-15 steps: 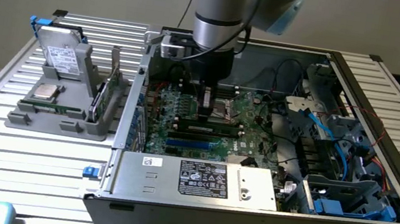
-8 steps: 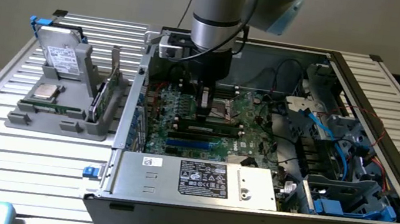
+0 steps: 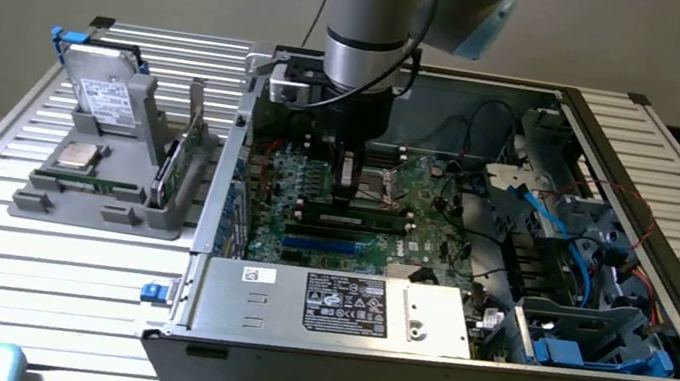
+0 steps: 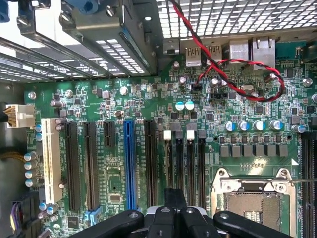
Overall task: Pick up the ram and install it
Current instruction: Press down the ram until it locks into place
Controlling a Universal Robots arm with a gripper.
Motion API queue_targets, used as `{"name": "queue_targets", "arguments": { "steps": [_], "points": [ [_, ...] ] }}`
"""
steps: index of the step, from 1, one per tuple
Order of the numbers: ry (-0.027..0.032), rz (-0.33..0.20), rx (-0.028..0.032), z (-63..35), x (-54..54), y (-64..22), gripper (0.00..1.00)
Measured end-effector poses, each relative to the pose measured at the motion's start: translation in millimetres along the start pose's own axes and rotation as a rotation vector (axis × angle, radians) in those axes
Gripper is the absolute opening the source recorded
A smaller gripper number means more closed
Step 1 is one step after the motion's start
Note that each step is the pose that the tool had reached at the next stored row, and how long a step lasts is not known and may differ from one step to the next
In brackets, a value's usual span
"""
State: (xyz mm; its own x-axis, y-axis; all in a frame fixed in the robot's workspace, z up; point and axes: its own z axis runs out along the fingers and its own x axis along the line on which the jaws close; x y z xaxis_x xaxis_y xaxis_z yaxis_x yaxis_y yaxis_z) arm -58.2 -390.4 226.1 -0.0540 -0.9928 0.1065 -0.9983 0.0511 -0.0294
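Gripper (image 3: 348,190) stood with its fingers (image 4: 171,218) closed, low over the motherboard (image 3: 410,223) inside the case (image 3: 449,369). Ram (image 3: 356,221) lay in a slot just below the fingertips — whether it was fully seated could not be told. Pressing while it sat askew could jam or crack it; red wires (image 4: 233,64) lay near the ports, well apart from the fingers.

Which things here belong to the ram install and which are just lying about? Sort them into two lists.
Job in hand:
gripper, shut, over the ram
black memory slots
motherboard

Lying about:
grey holder outside the case
hard drive standing in it
power supply
red-black wire pair
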Motion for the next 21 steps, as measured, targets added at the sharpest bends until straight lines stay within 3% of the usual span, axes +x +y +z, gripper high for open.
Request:
{"name": "queue_targets", "arguments": {
  "steps": [7,9,13,21],
  "points": [
    [-0.0012,0.0,0.0003,2.8,-0.4,0.2,0.11],
    [-0.0037,0.0,0.0015,0.7,-0.5,-0.1,0.11],
    [-0.0016,0.0,-0.0001,-7.3,0.6,-1.2,0.11],
    [-0.0012,0.0,-0.0016,-11.8,0.2,-18.1,0.11]
  ]
}}
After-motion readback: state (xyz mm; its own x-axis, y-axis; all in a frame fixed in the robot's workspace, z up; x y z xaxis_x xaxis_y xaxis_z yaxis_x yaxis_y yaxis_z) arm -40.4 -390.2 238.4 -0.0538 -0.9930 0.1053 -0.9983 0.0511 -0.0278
